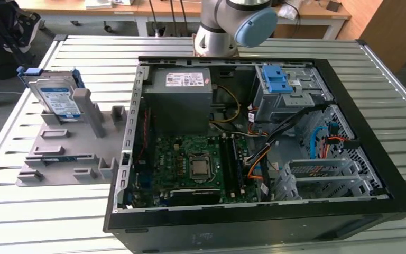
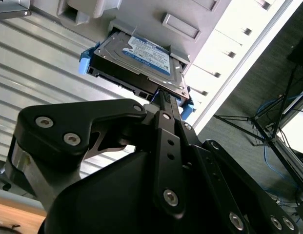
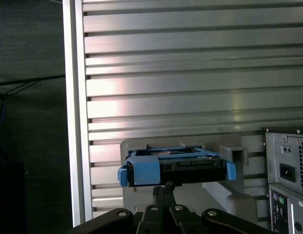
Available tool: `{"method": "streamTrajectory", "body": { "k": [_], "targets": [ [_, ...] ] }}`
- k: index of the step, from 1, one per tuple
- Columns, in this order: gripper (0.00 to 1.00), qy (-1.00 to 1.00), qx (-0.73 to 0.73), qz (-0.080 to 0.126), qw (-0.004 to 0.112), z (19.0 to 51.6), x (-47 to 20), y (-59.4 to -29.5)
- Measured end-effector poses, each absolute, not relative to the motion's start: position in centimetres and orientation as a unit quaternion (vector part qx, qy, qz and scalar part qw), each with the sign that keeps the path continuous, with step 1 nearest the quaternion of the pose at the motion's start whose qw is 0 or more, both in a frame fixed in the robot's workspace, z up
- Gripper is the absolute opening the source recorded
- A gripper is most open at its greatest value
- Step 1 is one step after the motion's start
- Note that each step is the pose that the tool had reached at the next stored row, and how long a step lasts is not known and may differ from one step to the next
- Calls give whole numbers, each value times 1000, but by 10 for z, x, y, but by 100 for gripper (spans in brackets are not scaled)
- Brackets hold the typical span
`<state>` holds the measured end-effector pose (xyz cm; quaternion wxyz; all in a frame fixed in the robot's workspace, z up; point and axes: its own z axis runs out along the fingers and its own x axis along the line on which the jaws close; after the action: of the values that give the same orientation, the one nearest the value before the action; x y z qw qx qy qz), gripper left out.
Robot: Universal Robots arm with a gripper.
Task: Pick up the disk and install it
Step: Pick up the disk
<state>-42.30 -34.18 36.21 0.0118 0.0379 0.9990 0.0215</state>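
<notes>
Pick step: my gripper [image 3: 163,187], jaws together w/ nothing btwn, faces the disk [image 3: 173,167] low-ctr in the first wrist view; grabbing needs jaws apart, square on its edges.

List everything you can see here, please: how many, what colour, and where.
Slatted metal table: one, silver, under everything.
Open black metal computer case: one, black, on the table.
Green motherboard: one, green, inside the case.
Grey metal box with white sticker: one, grey, inside the case.
Blue plastic latch piece: one, blue, on the case's drive cage.
Grey plastic holder: one, grey, beside the case.
Flat silver rectangular hard disk in blue plastic frame: one, silver and blue, standing in the holder.
Robot arm: one, grey with blue cap, beyond the case.
Gripper: one, black, aimed at the disk.
</notes>
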Motion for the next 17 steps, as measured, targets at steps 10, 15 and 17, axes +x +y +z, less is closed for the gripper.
{"method": "streamTrajectory", "body": {
  "k": [10,15,17],
  "targets": [
    [11,1000,1,22,11,362,-423,-342],
    [11,999,-45,22,10,361,-423,-342],
    [11,998,-63,22,10,361,-423,-342]
  ]
}}
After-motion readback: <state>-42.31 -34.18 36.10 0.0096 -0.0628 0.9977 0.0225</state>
